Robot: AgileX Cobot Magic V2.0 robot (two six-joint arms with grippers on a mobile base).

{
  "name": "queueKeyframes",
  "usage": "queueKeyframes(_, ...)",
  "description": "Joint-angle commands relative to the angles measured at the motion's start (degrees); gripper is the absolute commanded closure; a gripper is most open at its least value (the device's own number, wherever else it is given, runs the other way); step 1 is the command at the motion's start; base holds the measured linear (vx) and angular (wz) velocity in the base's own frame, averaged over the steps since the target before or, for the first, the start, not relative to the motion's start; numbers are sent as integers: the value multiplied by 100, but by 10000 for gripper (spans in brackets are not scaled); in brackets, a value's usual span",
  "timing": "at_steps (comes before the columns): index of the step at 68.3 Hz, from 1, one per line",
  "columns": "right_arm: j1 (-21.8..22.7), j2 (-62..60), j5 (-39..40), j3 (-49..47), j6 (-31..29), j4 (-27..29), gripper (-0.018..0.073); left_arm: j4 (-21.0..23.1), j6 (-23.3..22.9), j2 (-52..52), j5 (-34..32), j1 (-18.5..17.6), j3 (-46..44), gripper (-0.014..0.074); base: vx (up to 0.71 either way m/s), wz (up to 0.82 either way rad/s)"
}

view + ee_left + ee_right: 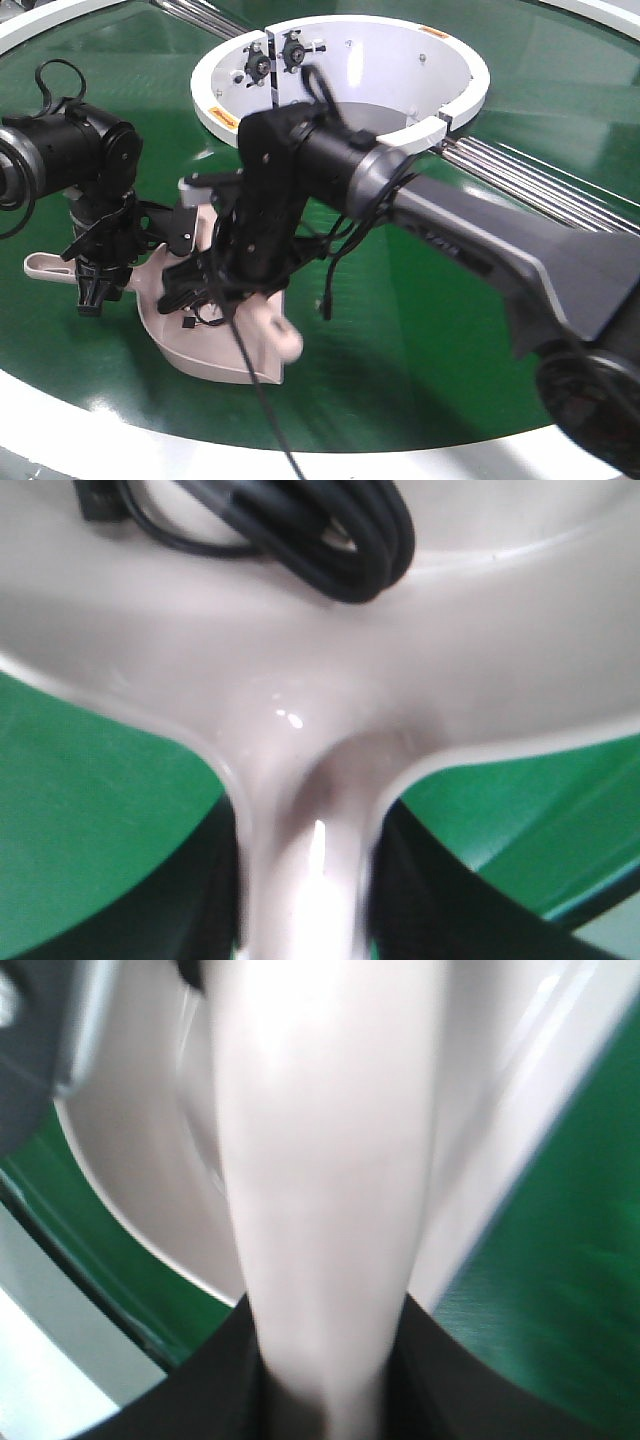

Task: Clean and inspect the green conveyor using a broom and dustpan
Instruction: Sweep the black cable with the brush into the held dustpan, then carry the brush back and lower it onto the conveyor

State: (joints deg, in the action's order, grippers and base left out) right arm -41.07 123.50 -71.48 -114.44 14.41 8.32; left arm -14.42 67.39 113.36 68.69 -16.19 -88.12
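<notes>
- The green conveyor (440,320) fills the front view and curves round the white central housing (340,60).
- The dustpan (215,355) is at the belt's near left part with its handle pointing left. Whether it touches the belt cannot be told.
- The broom (320,1160) stands over the dustpan.
- The left tool (305,910) grips the dustpan's handle, one dark finger on each side.
- The right tool (320,1390) is clamped round the broom's pale handle.
- A black cable loop (330,540) lies across the pan.
</notes>
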Motion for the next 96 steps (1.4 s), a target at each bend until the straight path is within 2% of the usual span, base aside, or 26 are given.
queueKeyframes(1,213,-626,-249,-130,-73,-226,561,73,-28,-284,-83,-57,-167,603,0,0)
queueKeyframes(9,465,-898,-249,151,-127,-284,561,73,-28,-284,-83,-57,-167,603,0,0)
queueKeyframes(21,920,-1383,-249,940,-275,-735,561,73,-28,-284,-83,-57,-167,603,0,0)
queueKeyframes(39,1810,-2077,-237,2068,-640,-1264,561,73,-28,-284,-83,-57,-167,603,0,0)
queueKeyframes(58,2804,-2433,43,3020,-892,-1304,561,73,-28,-284,-83,-57,-167,603,0,0)
queueKeyframes(66,3148,-2529,497,3558,-1004,-1254,561,73,-28,-284,-83,-57,-167,603,0,0)
queueKeyframes(79,3296,-2540,840,4160,-1227,-1285,561,73,-28,-284,-83,-57,-167,603,0,0)
queueKeyframes(96,3296,-2529,1012,4231,-1261,-1280,561,73,-28,-284,-83,-57,-167,603,0,0)
